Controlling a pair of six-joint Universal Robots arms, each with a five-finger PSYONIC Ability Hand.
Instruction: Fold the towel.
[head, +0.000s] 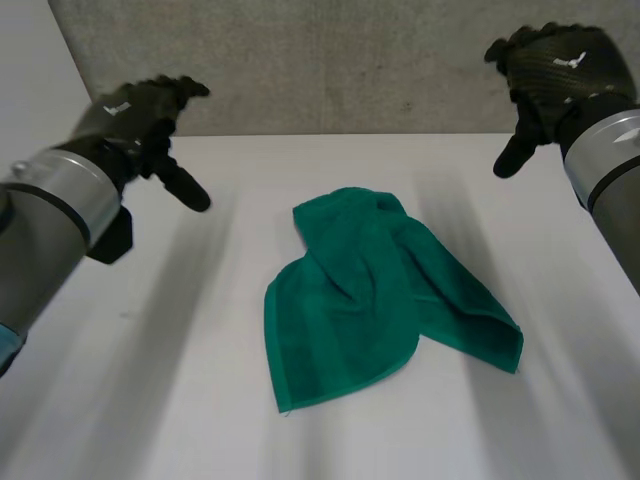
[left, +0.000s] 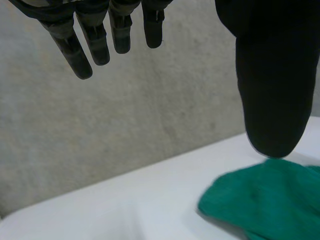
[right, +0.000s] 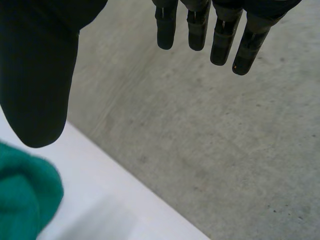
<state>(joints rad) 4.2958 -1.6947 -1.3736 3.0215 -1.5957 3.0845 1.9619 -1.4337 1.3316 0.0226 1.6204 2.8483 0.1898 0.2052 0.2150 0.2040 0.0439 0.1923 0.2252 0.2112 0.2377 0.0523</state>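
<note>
A green towel (head: 380, 295) lies crumpled in the middle of the white table (head: 180, 400), with one flap spread toward the right. My left hand (head: 145, 115) hovers above the table's far left, well clear of the towel, fingers straight and empty. My right hand (head: 550, 70) hangs at the far right, also apart from the towel, open with nothing in it. In the left wrist view the towel's edge (left: 265, 200) lies below my thumb (left: 272, 80). A bit of towel (right: 22, 200) shows under my thumb (right: 37, 75) in the right wrist view.
A grey concrete wall (head: 350, 60) runs behind the table's far edge. Bare white tabletop surrounds the towel on every side.
</note>
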